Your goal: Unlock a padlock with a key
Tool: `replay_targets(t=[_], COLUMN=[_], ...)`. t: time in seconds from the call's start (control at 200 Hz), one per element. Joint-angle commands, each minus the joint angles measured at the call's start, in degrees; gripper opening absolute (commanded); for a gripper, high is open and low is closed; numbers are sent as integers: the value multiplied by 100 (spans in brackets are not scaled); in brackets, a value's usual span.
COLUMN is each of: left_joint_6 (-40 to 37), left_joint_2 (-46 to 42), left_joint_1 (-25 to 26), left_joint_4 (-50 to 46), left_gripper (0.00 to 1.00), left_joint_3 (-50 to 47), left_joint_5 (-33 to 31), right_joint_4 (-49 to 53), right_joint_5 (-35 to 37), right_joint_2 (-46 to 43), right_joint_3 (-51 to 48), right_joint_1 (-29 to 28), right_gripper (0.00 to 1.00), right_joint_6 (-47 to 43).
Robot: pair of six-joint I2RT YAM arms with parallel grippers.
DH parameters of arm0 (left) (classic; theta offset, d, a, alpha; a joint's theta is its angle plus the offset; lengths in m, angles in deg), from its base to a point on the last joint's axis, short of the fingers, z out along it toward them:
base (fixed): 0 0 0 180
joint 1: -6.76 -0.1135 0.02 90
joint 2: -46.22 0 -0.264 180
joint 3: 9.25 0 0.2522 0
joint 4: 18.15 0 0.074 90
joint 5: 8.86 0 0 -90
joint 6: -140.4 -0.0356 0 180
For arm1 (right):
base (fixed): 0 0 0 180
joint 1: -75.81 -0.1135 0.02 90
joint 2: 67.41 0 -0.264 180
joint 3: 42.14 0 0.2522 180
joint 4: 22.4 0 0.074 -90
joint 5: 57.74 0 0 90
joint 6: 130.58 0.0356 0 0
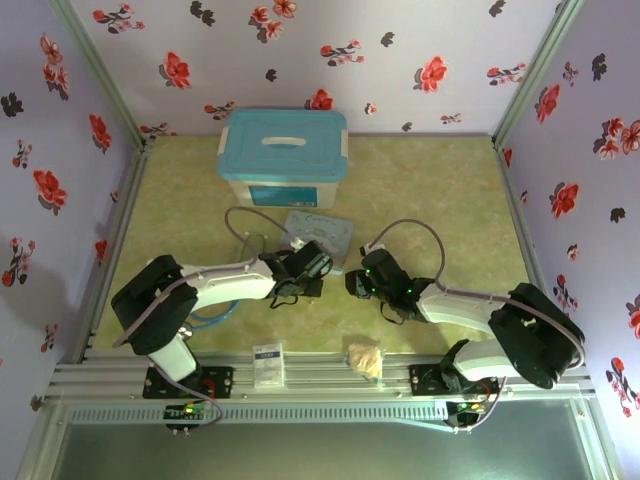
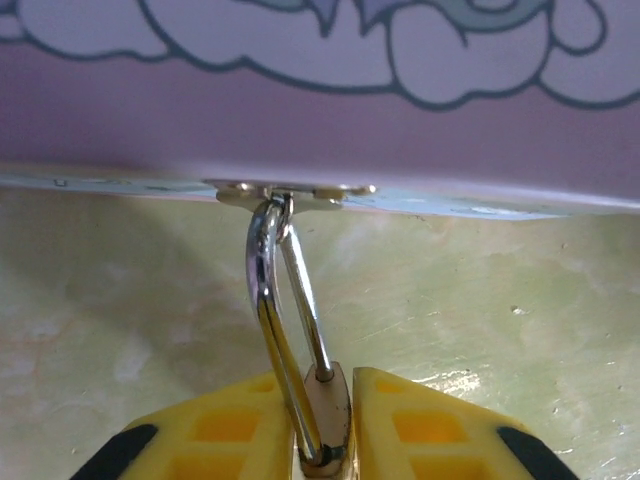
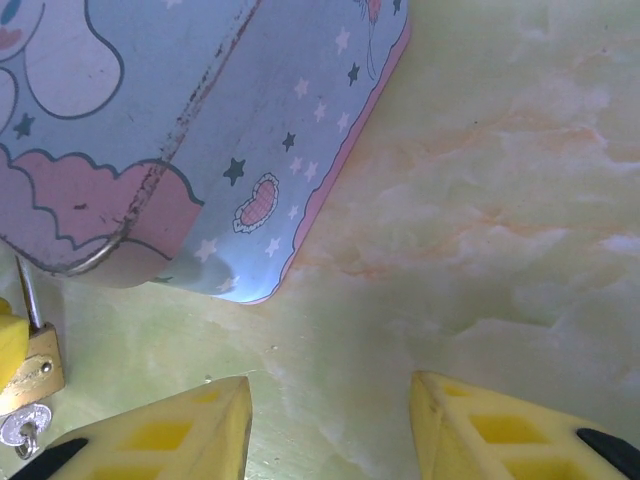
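From the top external view, the main risk is judged to be a collision. The left end effector [image 1: 306, 266] and the right end effector [image 1: 357, 282] stand close together at the middle of the desk [image 1: 450, 200], just in front of the cartoon tin [image 1: 320, 232]. A careless approach could knock the padlock from its hold or push the tin toward the far edge. Both arms are stretched inward from the near edge, wrists converging. In the left wrist view, the padlock [image 2: 327, 405] is pinched by its brass body between the closed yellow fingers [image 2: 230, 430], with its shackle [image 2: 285, 300] threaded through the tin's hasp [image 2: 290, 192]. The grip is narrow, so the body could be twisted loose if the key is turned hard, and the tin could be dragged by the shackle. In the right wrist view, the right end effector is seen partly open and empty, pointed down over bare desk beside the tin's corner. The padlock hangs just beside the tin's edge, with a small silvery piece, taken to be the key [image 3: 20, 428], right beneath it. Whether it is seated in the keyway cannot be told. So small a key could easily be missed or nudged out by the wide fingers.
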Motion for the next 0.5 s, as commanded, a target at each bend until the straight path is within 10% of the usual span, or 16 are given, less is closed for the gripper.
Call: replay_targets(t=[0.0, 0.495], left_joint_6=[-107, 242], left_joint_2=[140, 423], left_joint_1=[149, 432], left_joint_4=[-395, -434], left_gripper=[22, 27], left_joint_3=[211, 223], left_joint_5=[-281, -379], right_joint_4=[79, -38], right_joint_5=[168, 176], right_joint_2=[-58, 105], right_joint_3=[45, -77], right_joint_1=[34, 39], right_gripper=[45, 45], right_joint_6=[65, 180])
